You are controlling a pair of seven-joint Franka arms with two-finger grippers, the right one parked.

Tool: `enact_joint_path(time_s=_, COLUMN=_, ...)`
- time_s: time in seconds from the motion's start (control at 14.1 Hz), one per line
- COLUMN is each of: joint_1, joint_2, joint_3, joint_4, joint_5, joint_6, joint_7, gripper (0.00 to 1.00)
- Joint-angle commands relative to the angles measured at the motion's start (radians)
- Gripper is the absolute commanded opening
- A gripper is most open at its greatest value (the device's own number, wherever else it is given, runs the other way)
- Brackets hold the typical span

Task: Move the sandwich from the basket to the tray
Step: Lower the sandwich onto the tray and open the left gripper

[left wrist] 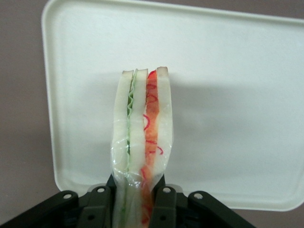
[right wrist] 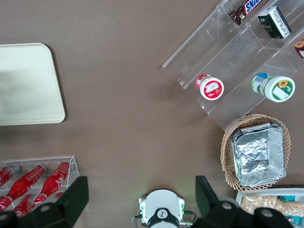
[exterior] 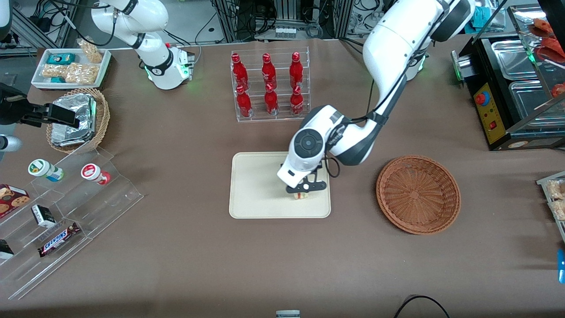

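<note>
Pincer (left wrist: 138, 202) of the left arm is clamped on the sandwich (left wrist: 141, 142), one black finger (left wrist: 101, 206) pressed against each outer bread face, so the jaws stand only as far apart as the wedge is thick. In the front view the pincer (exterior: 303, 193) hangs over the tray (exterior: 251, 185), above the part of it nearest the working arm's end of the counter and about midway between its near and far rims, with the sandwich (exterior: 302, 195) showing just beneath it.

The sandwich is a clear-wrapped wedge standing on edge in the grip: three slices of pale white bread, a thin green wavy layer between two of them and a red-orange filling stripe between the other two. The wrap crinkles around the end held by the fingers.

The tray (left wrist: 237, 95) is cream-beige, flat, with rounded corners and a low rim; nothing other than the sandwich shows over it. Whether the sandwich touches the tray floor cannot be told.

The round reddish-brown wicker basket (exterior: 418, 193) sits on the brown counter (exterior: 176, 247) beside the tray, toward the working arm's end, and holds nothing.

Farther from the front camera than the tray, a clear rack (exterior: 270, 86) carries six red bottles. Toward the parked arm's end, a paler wicker basket (exterior: 102, 115) holds a foil container (exterior: 74, 119).
</note>
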Motion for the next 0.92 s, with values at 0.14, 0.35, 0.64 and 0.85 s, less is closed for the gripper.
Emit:
enact_joint_path(time_s=0.14, joint_1=-0.074, joint_2=0.017, joint_3=0.013, joint_4=0.030, joint_5=0.013, joint_6=-0.006, joint_7=-0.013, gripper=0.55)
enact_joint_path(time_s=0.35, joint_1=-0.075, joint_2=0.024, joint_3=0.016, joint_4=0.030, joint_5=0.021, joint_6=-0.004, joint_7=-0.015, gripper=0.94)
enact_joint_path(time_s=0.64, joint_1=-0.037, joint_2=-0.041, joint_3=0.041, joint_4=0.020, joint_5=0.024, joint_6=-0.022, joint_7=-0.009, gripper=1.00)
enact_joint_path(time_s=0.85, joint_1=0.076, joint_2=-0.158, joint_3=0.042, joint_4=0.009, joint_5=0.003, joint_6=-0.215, joint_7=0.123, gripper=1.00)
